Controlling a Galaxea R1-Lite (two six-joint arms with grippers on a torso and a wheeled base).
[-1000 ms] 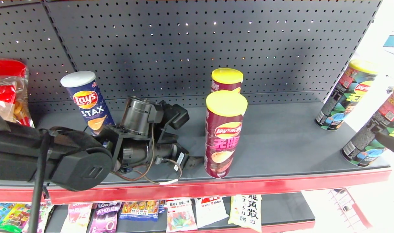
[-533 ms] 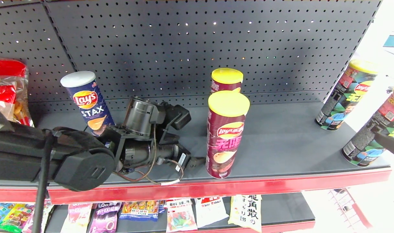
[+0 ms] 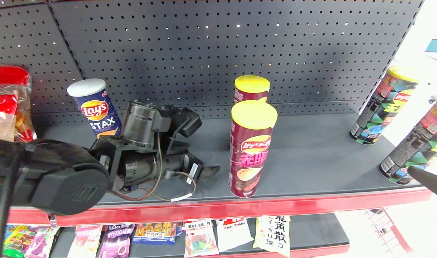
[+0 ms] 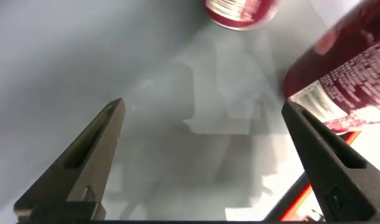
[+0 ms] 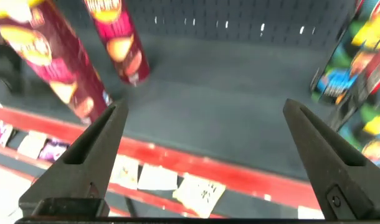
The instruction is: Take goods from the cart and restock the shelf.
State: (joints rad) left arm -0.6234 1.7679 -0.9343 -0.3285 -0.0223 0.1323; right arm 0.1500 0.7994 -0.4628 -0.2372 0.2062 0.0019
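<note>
A tall maroon can [image 3: 252, 150] with a flat yellow plastic lid stands upright near the front of the shelf [image 3: 311, 157], at the middle of the head view. Its glossy wrap carries a round red-and-yellow logo above a picture of a crisp. A second maroon can [image 3: 251, 87] with the same lid stands right behind it, close to the back panel [image 3: 204, 46] — dark grey sheet metal dotted with rows of small round holes. The shelf board is matt grey, with a shiny red front edge [image 3: 275, 204].

The left gripper [image 3: 209, 172] lies low over the board at centre left of the head view. It points at the front can, and its tip is just beside the can with a narrow gap between them. In the left wrist view its black wedge-shaped fingers [image 4: 90, 155] stand wide apart with nothing between them. The right gripper [image 5: 205, 104] is likewise spread wide and holds nothing — it hangs before the shelf edge at the lower right of the head view.

At upper left a blue can [image 3: 94, 109] with a white lid stands behind the left arm. Two black-and-green cans [image 3: 383, 104] with yellow lids stand at the far right. Crinkled red bags [image 3: 6, 100] sit at the left edge, and flat snack packets [image 3: 200, 236] line the lower shelf along the bottom.
</note>
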